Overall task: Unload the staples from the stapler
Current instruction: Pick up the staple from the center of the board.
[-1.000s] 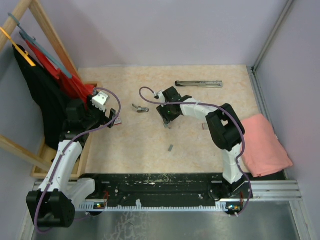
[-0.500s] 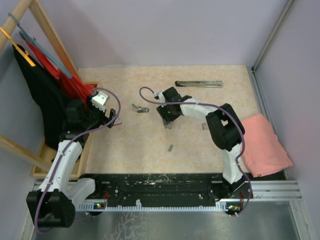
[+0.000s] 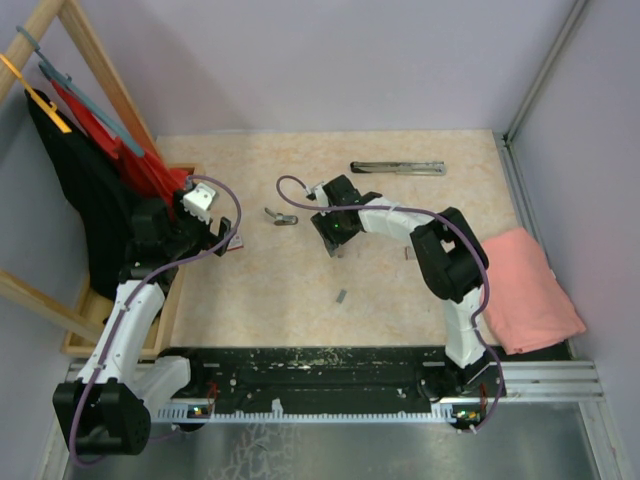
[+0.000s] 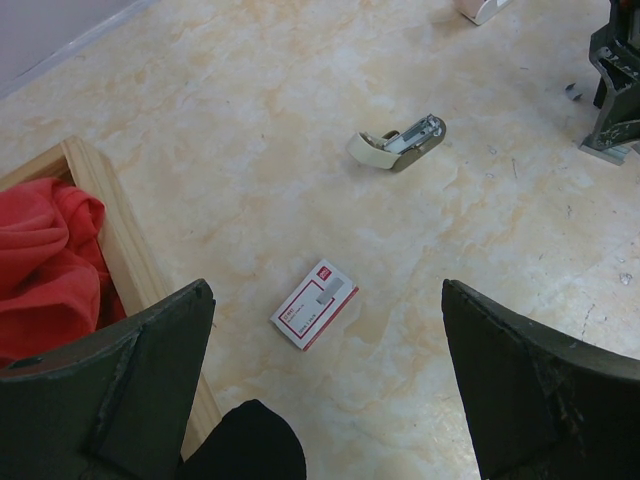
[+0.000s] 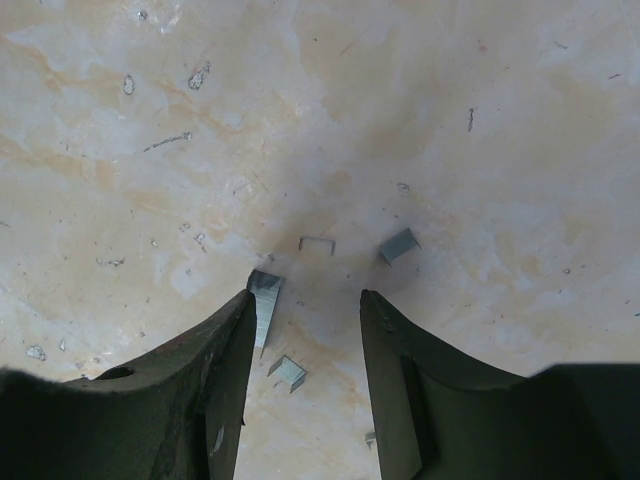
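Observation:
The mini stapler (image 3: pixel 281 217) lies open on the table, cream-tipped with bare metal, and shows in the left wrist view (image 4: pixel 398 148). Short grey staples (image 5: pixel 265 300) lie scattered under my right gripper (image 5: pixel 305 300); one strip rests against its left finger, and smaller pieces (image 5: pixel 400 244) lie just beyond and between the fingers. My right gripper (image 3: pixel 335 240) is open, tips down near the table, right of the stapler. My left gripper (image 4: pixel 327 290) is open and empty, hovering over the red-and-white box (image 4: pixel 314 303). Another staple strip (image 3: pixel 341 295) lies nearer the front.
A long thin metal bar (image 3: pixel 397 167) lies at the back. A pink cloth (image 3: pixel 530 290) sits at the right edge. A wooden frame (image 4: pixel 120 250) with red cloth (image 4: pixel 40 260) stands at the left. A small piece (image 3: pixel 407 252) lies by the right arm.

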### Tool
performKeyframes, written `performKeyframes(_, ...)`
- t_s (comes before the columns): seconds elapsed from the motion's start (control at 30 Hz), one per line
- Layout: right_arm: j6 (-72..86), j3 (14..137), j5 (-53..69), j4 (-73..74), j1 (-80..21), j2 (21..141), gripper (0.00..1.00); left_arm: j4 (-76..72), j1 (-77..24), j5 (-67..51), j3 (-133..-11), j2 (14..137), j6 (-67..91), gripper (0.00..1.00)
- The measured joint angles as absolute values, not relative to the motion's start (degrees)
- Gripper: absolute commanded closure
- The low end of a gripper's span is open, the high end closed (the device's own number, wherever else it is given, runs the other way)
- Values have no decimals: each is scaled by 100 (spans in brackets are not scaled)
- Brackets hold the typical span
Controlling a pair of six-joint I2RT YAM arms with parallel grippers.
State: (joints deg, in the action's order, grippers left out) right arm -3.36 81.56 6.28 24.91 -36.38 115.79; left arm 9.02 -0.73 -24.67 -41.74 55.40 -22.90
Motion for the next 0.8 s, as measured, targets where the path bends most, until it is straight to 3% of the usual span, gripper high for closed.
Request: performKeyframes(0.8,-344,8156,596,2484,-3638,11614,63,902,-54,-2471,-4174,5540,-2287,1)
